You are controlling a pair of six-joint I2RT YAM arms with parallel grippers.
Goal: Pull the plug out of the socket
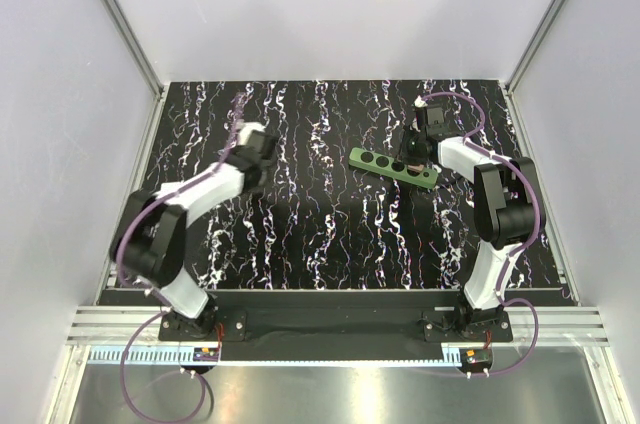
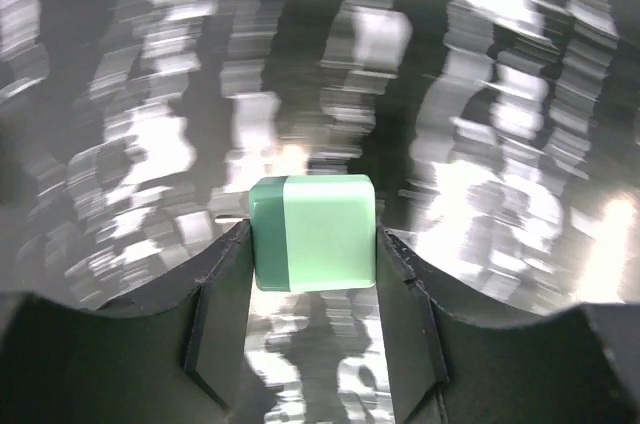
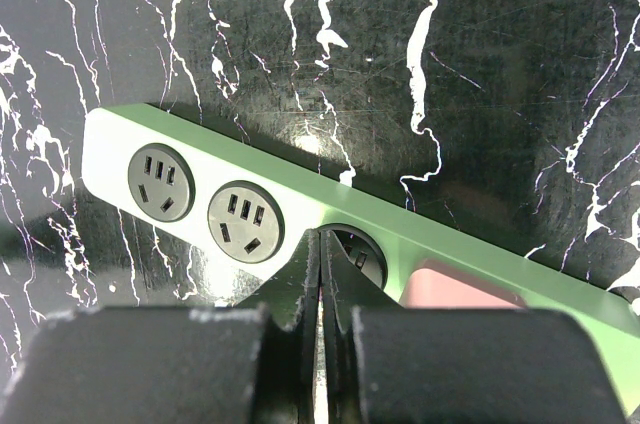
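left gripper [image 2: 313, 244]: you are pinching the plug [image 2: 312, 224], a small pale green block, between both fingers [image 2: 222, 289]; the jaws are part-spread and closing on its two sides.
plug position: it is sitting clear of the power strip [image 3: 300, 189] and well apart from it, out over the left half of the table [image 1: 330, 234]; no prongs are showing from this angle.
right gripper [image 3: 319, 249]: its fingers are pressed together and holding nothing; the tips are bearing down on the power strip at its third hole.
power strip position: it is lying flat and slanted at the right rear of the table; the two holes [image 3: 160, 181] nearest its end are standing empty.
step in hand: by the look of it, the pull itself is done; you are holding the plug free while pinning the strip.
next move: I reckon you are needing a bare spot to lower the plug onto, then spreading the left jaws, then lifting the right arm straight up so the strip is not dragging.
watch: the left wrist background is smearing, so height over the table is hard to tell.
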